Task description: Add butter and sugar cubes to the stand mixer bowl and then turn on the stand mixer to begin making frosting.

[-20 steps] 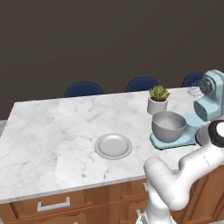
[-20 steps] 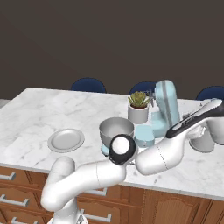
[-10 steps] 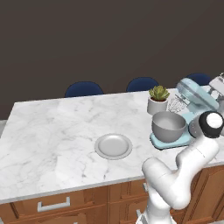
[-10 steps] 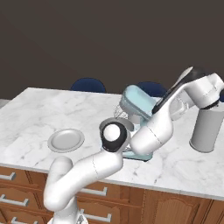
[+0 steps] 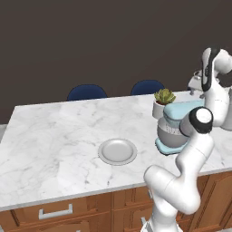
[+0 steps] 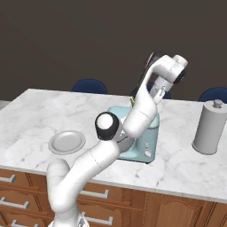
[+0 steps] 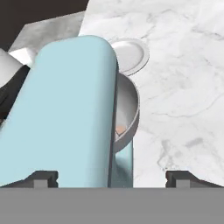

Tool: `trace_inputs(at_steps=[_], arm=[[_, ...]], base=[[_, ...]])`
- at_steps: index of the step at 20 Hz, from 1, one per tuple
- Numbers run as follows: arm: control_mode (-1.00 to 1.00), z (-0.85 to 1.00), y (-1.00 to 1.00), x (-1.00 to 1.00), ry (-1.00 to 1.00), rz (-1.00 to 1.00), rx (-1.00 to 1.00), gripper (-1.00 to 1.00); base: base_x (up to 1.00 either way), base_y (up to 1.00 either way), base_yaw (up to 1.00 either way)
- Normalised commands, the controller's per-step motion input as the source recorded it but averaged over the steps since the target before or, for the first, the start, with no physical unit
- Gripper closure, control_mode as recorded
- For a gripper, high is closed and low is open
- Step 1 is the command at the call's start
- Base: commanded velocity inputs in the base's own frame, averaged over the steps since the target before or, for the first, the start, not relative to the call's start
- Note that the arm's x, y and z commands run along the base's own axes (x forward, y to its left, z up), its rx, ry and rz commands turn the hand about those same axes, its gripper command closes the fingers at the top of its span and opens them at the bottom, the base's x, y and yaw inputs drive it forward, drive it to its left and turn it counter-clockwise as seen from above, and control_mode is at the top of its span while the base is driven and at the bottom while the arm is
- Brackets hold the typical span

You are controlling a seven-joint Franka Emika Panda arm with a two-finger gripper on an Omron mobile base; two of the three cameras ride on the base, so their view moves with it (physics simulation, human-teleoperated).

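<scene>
With the head of the stand mixer [image 7: 70, 113] lowered over the stand mixer bowl [image 7: 127, 111], looks ready for switching on: bowl seated on the blue base, head closing most of its mouth, a small tan scrap visible inside at the rim, possibly an ingredient, too small to tell. Fingers [image 7: 111, 177] spread wide, pinching nothing, poised well above the mixer in the right base view [image 6: 153, 91], probably to clear the head. Seen along the hand: mixer head at about 11 o'clock from the fingertips, bowl edge at 12 to 1 o'clock, grey plate [image 7: 129, 54] beyond at 12 o'clock on the marble countertop [image 7: 183, 87]. Butter bar not made out.
</scene>
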Motion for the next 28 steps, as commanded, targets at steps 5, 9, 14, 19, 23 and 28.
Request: trace_inputs(at_steps=[5,9,14,19,23,28], arm=[[-1.00,-0.11,0.51,-0.32,-0.03,0.01,-0.25,-1.00],[-1.00,0.17,0.63,-0.95,-0.32,0.02,-0.27,-1.00],[-1.00,0.17,0.70,-0.95,-0.39,0.04,-0.33,-1.00],[-1.00,0.07,0.60,-1.00,-0.37,0.00,-0.26,-1.00],[-1.00,0.07,0.29,-1.00,-0.38,0.01,-0.20,-1.00],[-1.00,0.13,0.05,-1.00,-0.38,0.03,-0.15,-1.00]], base=[[0.00,0.00,0.00],[0.00,0.00,0.00],[0.00,0.00,0.00],[0.00,0.00,0.00],[0.00,0.00,0.00],[0.00,0.00,0.00]])
